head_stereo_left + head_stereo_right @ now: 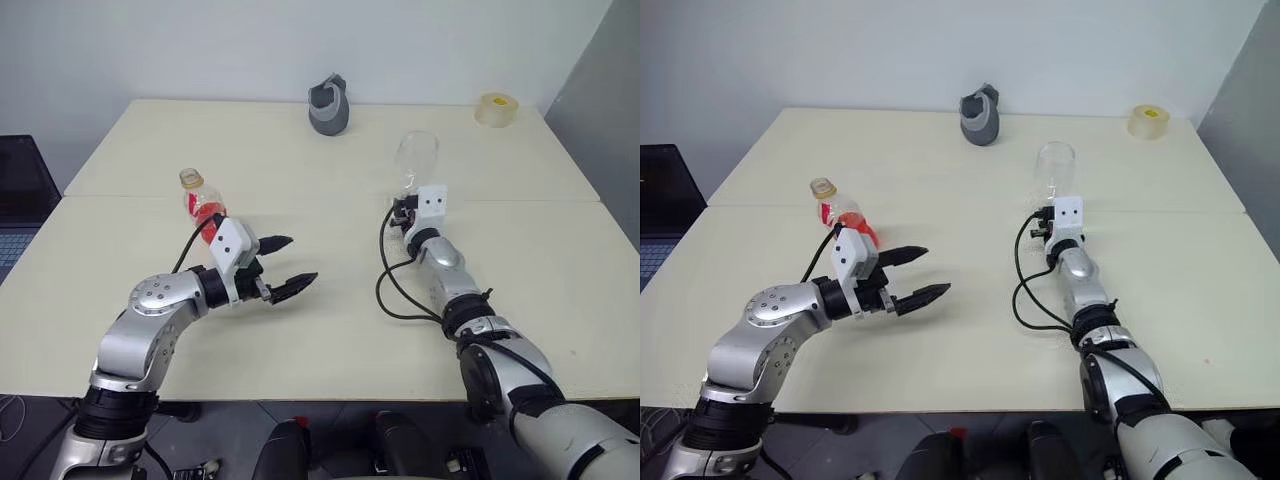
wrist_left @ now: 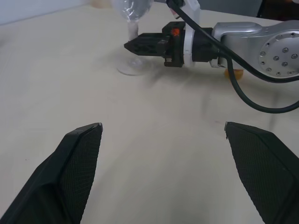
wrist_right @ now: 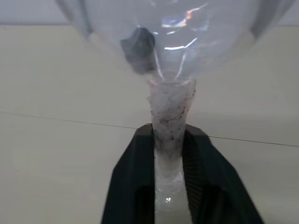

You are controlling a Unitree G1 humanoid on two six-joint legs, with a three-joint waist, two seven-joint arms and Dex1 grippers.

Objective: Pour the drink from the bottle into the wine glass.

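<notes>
Bright red translucent drink [image 1: 207, 215] fills the lower part of a small clear plastic bottle [image 1: 202, 207] with a rounded body, narrow neck and a yellowish top. Bottle stands upright on the left half of the pale cream tabletop [image 1: 320, 320], just beyond the white wrist block of the left arm, which hides part of its base.

Tall clear stemmed wine glass [image 1: 1055, 172] stands upright on the right half of the table, near the seam that runs left to right across the top. Bowl appears empty. In the right wrist view its stem [image 3: 169, 135] looks frosted, with faint reddish specks.

Right gripper [image 3: 169, 186]: two black fingers pressed against the stem from either side, pinching it low, under the bowl. In the left wrist view the round foot [image 2: 132, 69] of the glass rests on the table beside those fingers.

Left gripper [image 1: 284, 266]: black fingers spread wide apart, nothing between them, held just over the table and pointing toward the right. It sits to the near right of the bottle, not touching it. Bottle and glass are well apart.

Far side of the table, about centre: a dark grey jug-like object [image 1: 329, 104]. Far right corner: a pale yellow roll of tape [image 1: 496, 109]. A black cable [image 1: 392, 285] loops on the table beside the right forearm.
</notes>
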